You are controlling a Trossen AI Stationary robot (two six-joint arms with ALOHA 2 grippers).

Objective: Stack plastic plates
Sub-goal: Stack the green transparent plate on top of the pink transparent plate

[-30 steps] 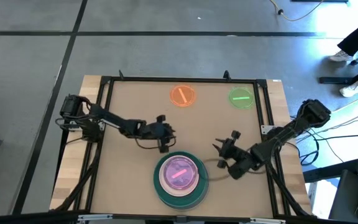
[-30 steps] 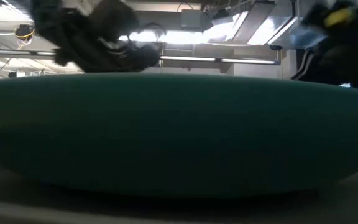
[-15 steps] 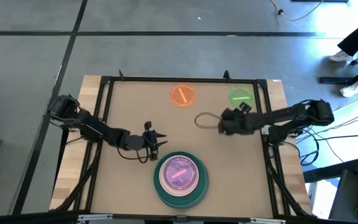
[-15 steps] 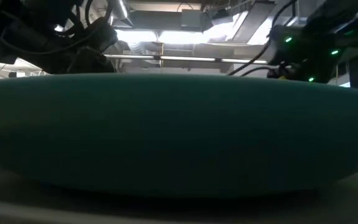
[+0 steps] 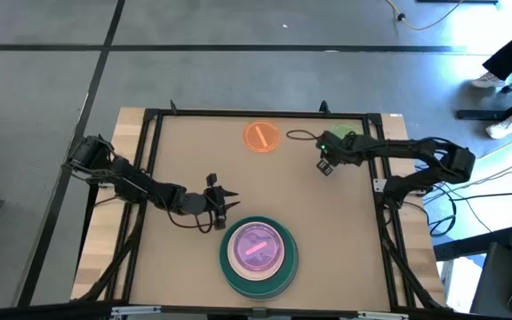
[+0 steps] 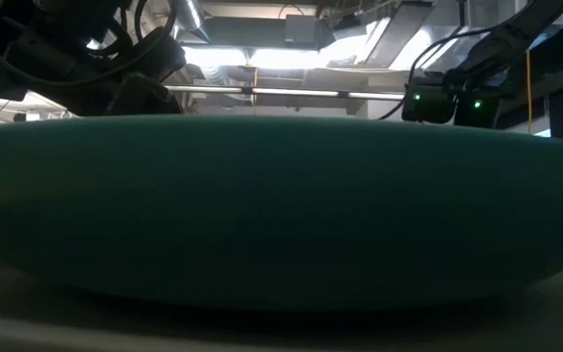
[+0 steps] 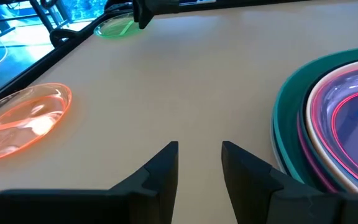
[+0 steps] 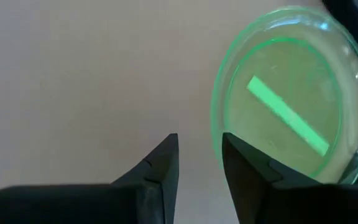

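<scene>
Item one: we record a stack of plates (image 5: 258, 256) at the near edge of the surface (image 5: 194, 160), midway between the two arms. The teal plate (image 5: 283, 277) forms its base, with a pale rim and a magenta plate nested inside, and a small translucent pink plate (image 5: 256, 248) on top, all lying flat and rim up. The pink streak in the top plate runs slightly diagonal in the high view.

Item two: the orange plate (image 5: 260, 137) lies flat near the far edge of the surface, its bright streak running on a diagonal.

Item three: the green plate (image 5: 348, 140) lies flat beside it toward the right far corner, apart from the orange one. Its green streak (image 8: 287, 115) shows clearly in the right wrist view.

Item four: the left end effector (image 5: 220, 200) sits just beside the stack, not touching it, fingers (image 7: 165, 171) slightly spread and holding nothing.

Item five: the right end effector (image 5: 325, 165) hangs at the green plate's edge, fingers (image 8: 161, 168) narrowly parted, pinching nothing.

The low view gives us mostly the teal plate's outer wall (image 6: 281, 205), with the arms and ceiling above it. The left wrist view alone shows the nested rims (image 7: 316, 124) edge-on. In the high view, the right arm partly covers the green plate.
</scene>
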